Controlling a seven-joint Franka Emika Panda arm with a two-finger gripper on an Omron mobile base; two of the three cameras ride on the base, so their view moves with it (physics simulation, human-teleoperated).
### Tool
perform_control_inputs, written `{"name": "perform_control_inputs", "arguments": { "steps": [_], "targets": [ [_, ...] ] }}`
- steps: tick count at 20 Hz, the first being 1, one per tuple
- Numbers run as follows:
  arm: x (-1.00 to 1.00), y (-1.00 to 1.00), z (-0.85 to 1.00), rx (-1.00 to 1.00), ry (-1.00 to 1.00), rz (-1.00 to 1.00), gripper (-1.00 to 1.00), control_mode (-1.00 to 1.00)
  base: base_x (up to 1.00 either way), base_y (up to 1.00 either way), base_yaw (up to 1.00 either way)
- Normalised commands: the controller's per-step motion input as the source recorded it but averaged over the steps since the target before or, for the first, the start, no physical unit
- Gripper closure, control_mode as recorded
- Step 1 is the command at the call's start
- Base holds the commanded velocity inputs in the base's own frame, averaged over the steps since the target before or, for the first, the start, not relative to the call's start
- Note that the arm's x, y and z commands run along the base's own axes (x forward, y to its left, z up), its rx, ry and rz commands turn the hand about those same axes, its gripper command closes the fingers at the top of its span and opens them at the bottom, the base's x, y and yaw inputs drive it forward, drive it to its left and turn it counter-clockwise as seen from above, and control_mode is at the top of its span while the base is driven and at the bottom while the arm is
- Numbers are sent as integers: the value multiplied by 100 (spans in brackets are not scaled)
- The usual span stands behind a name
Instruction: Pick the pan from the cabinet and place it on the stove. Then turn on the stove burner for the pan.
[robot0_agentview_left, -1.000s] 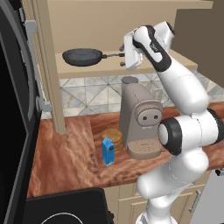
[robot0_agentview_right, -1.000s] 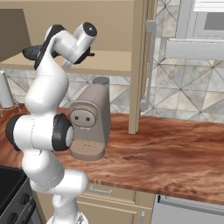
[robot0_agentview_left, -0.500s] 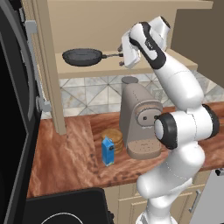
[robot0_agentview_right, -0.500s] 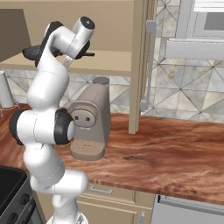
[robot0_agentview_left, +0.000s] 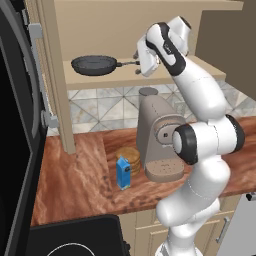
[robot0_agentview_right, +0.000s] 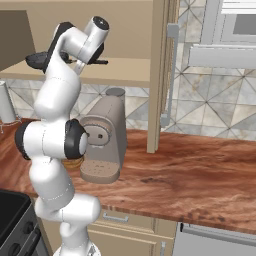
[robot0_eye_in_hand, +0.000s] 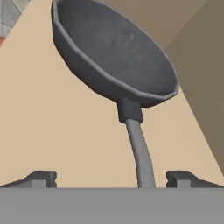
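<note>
The dark grey pan (robot0_agentview_left: 94, 65) lies on the tan shelf of the open cabinet (robot0_agentview_left: 125, 79), its thin black handle (robot0_agentview_left: 127, 63) pointing right. My gripper (robot0_agentview_left: 136, 62) is at the handle's free end, level with the shelf. In the hand view the pan (robot0_eye_in_hand: 113, 57) is close ahead. Its handle (robot0_eye_in_hand: 141, 151) runs down between my two fingertips (robot0_eye_in_hand: 41, 177), right of centre, and my gripper (robot0_eye_in_hand: 113, 178) is open with clear gaps on both sides. From the right base view my arm hides most of the pan (robot0_agentview_right: 36, 60). The black stove (robot0_agentview_left: 75, 240) sits low at the left.
A tan coffee machine (robot0_agentview_left: 160, 140) stands on the wooden counter under the shelf, with a blue carton (robot0_agentview_left: 123, 172) and a round brown item (robot0_agentview_left: 129, 154) beside it. The open cabinet door (robot0_agentview_left: 55, 75) and a dark microwave (robot0_agentview_left: 15, 130) are at left. A white paper towel roll stands far left.
My hand has crept slightly left toward the pan's handle while the upper arm turned. The pan has not moved and the jaws have stayed open.
</note>
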Motion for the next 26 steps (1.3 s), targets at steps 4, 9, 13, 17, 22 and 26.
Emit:
{"name": "perform_control_inputs", "arguments": {
  "steps": [4, 9, 13, 17, 22, 26],
  "targets": [
    [30, 0, -29, 0, 0, 0, -100, -100, 0, 0, 0],
    [27, 0, -28, 0, 0, 0, -100, -100, 0, 0, 0],
    [26, 0, -30, 0, 1, 0, -100, -100, 0, 0, 0],
    [24, 0, -31, 0, 3, 0, -100, -100, 0, 0, 0],
    [17, 0, -25, 1, 1, 0, -100, -100, 0, 0, 0],
    [4, 0, -4, 1, 0, 0, -100, -100, 0, 0, 0]
  ]
}}
